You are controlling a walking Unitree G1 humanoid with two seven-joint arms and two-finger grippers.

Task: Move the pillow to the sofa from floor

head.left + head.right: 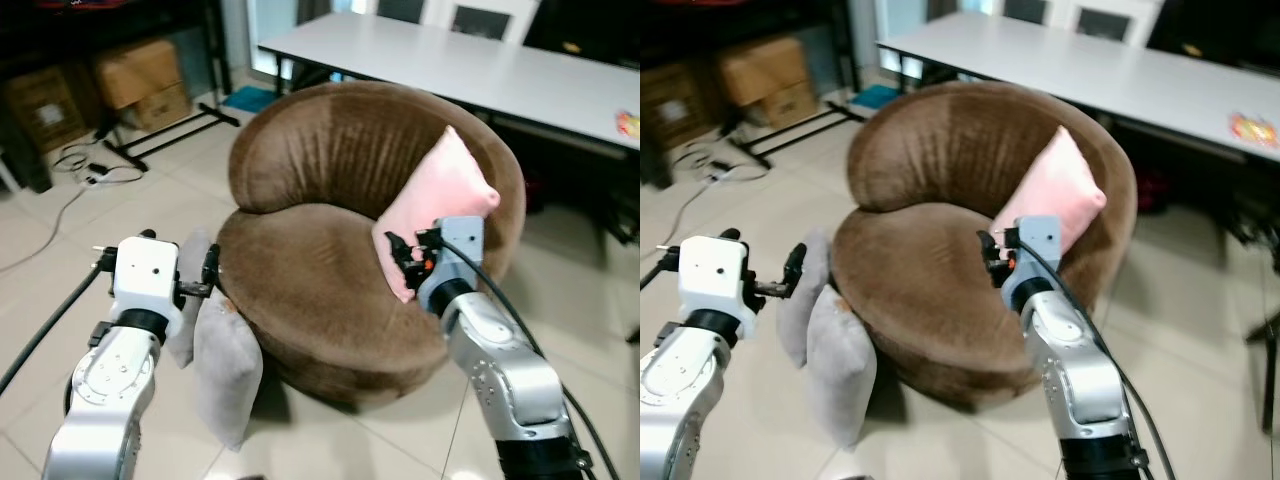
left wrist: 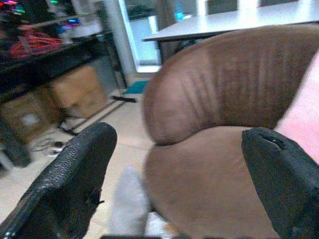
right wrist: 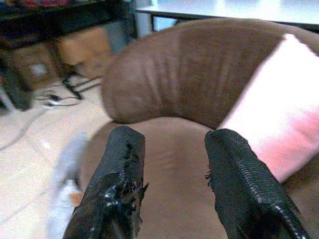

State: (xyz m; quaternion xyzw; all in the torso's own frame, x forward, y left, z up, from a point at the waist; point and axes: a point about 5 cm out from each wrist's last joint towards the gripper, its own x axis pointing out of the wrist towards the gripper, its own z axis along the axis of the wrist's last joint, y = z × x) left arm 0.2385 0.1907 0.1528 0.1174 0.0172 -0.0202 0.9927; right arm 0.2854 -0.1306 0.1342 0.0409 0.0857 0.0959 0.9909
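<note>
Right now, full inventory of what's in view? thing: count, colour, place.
sofa: 1, brown, round, centre.
pink pillow: 1, pink, on the sofa seat, leaning against the backrest at robot's right.
grey pillows: 2, grey, on the floor against the sofa's left front.
table: 1, white, behind the sofa.
cardboard boxes: several, brown, far left under a dark shelf.
cables: some, dark, floor at left.
left gripper: open, above the grey pillows.
right gripper: open, over the sofa seat near the pink pillow.

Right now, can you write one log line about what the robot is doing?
pink pillow: on sofa | grey pillows: on floor beside it | left gripper: open | right gripper: open
</note>
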